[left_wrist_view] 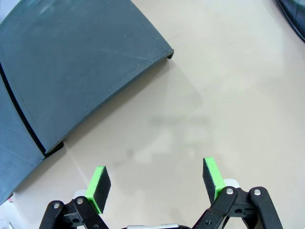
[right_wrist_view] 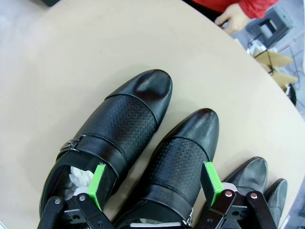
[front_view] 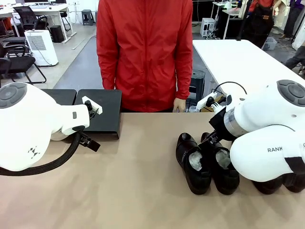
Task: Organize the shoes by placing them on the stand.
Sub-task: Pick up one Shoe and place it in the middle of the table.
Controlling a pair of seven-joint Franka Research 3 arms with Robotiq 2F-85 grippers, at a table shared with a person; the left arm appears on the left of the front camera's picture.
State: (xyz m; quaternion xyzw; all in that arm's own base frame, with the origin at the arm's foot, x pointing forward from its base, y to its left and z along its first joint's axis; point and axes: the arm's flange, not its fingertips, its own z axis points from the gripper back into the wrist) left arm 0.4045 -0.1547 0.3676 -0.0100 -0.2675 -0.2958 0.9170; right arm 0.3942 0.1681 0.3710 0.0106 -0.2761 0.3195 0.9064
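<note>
Looking along the right pincer (right_wrist_view: 155, 183), you see a pair of the shoes (front_view: 193, 162) side by side directly under it, toes pointing away from the wrist, a narrow gap between them. The buckled shoe (right_wrist_view: 114, 143) sits beneath and just outside the left-hand green pad in that view, with crumpled white paper showing in its opening right beside the pad. The second shoe (right_wrist_view: 183, 157) lies squarely between the two pads. You cannot tell whether the pads touch the leather. That pincer is spread as wide as it goes and has hold of nothing. Two more shoes (right_wrist_view: 252, 174) rest just beyond its right-hand pad, only their toes in sight. Your left pincer (left_wrist_view: 156, 181) is likewise fully spread with nothing between its pads, hanging over bare tabletop. The stand (left_wrist_view: 71, 71) lies ahead of it and off to the left in its wrist view, near but apart from the fingers, with the seam between its two dark panels running down that side. In the front view the stand (front_view: 102, 112) sits at the far edge of the beige table (front_view: 143, 191), well apart from the shoes. A person in a red jacket (front_view: 143, 47) stands beyond that edge, one hand (front_view: 179, 105) resting at the rim, farther out than the shoes' toes.
</note>
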